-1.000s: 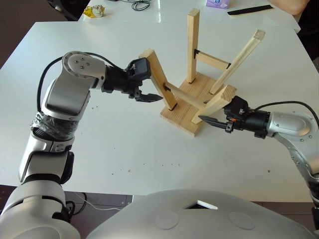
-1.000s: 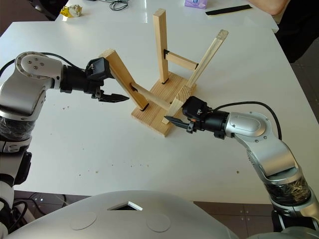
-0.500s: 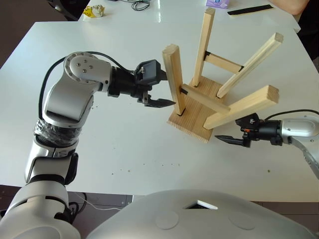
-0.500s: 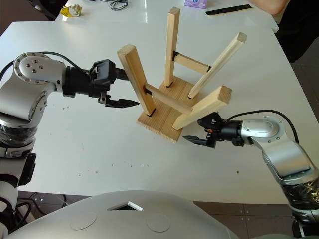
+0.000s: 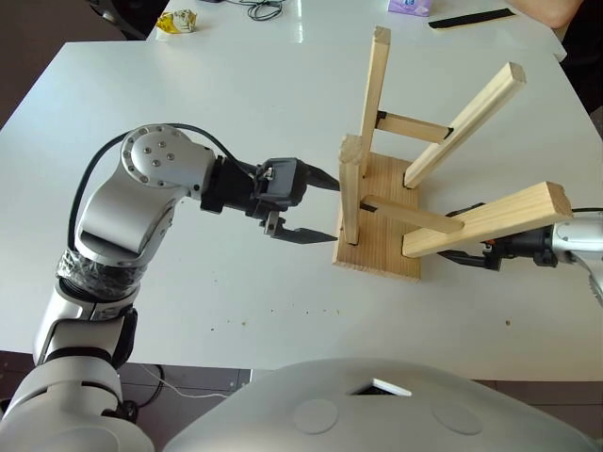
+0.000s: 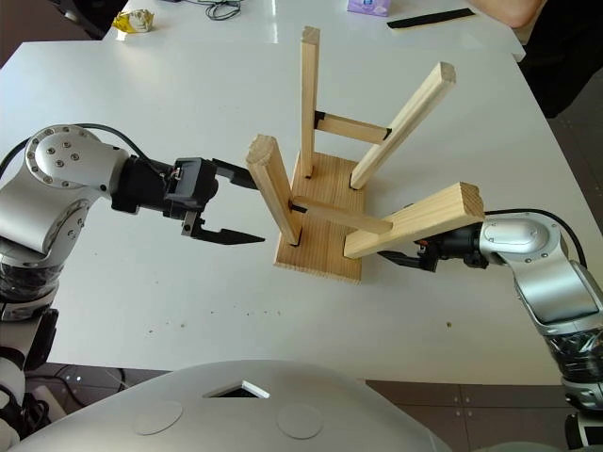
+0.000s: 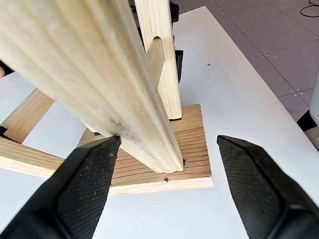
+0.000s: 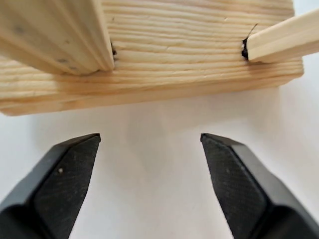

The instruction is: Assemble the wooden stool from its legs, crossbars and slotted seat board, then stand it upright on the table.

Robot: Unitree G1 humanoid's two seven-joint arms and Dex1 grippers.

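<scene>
Stool (image 5: 405,213) swung round, seat board (image 5: 377,247) now flat near table (image 5: 188,75) middle, legs (image 5: 466,113) up. Wide-spread left gripper (image 5: 332,209) at nearest leg (image 5: 350,193), right gripper (image 8: 150,135) wide by board edge. Seemingly assembled; flip upright pending.

1. Bright, even light over my bench (image 5: 236,94). The far edge glares near white.
2. Shadows are soft and faint, just pale grey by the stool (image 5: 382,235) and under my left hand (image 5: 332,210).
3. Left wrist view: nearest leg (image 7: 99,74) is blurred, close to the lens.
4. Right wrist view: my right hand (image 8: 149,137) has soft-edged fingers (image 8: 65,174); the seat board (image 8: 174,59) grain is crisp.
</scene>
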